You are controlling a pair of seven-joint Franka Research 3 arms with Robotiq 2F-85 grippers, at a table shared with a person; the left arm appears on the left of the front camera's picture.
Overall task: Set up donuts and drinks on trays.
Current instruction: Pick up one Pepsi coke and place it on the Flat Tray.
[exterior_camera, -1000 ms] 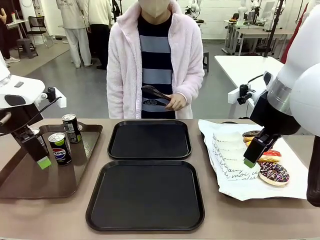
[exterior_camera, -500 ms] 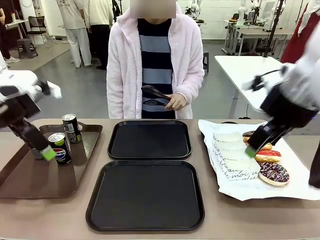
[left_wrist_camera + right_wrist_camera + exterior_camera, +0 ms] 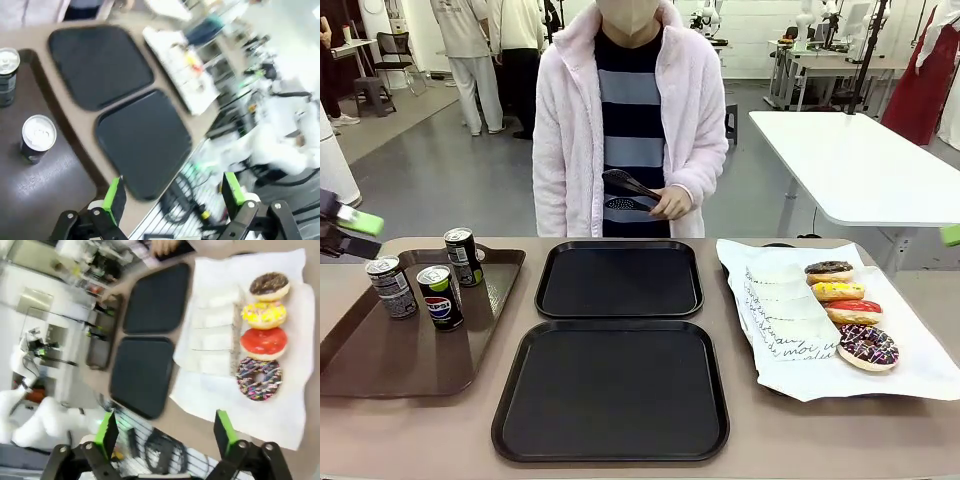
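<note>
Donuts (image 3: 837, 291), seen from the front, lie in a row on white paper (image 3: 910, 365), right of two black trays (image 3: 610, 325). The cans (image 3: 440, 297) stand on the brown tray (image 3: 390, 360). Left wrist view: my left gripper (image 3: 173, 190) is spread wide, holding nothing. Right wrist view: my right gripper (image 3: 165, 427) is wide too, up above the table.

The front view looks across the table (image 3: 420, 430) at the person (image 3: 630, 120), close in. Both wrist views look down from high, sharing the trays (image 3: 142, 142).
</note>
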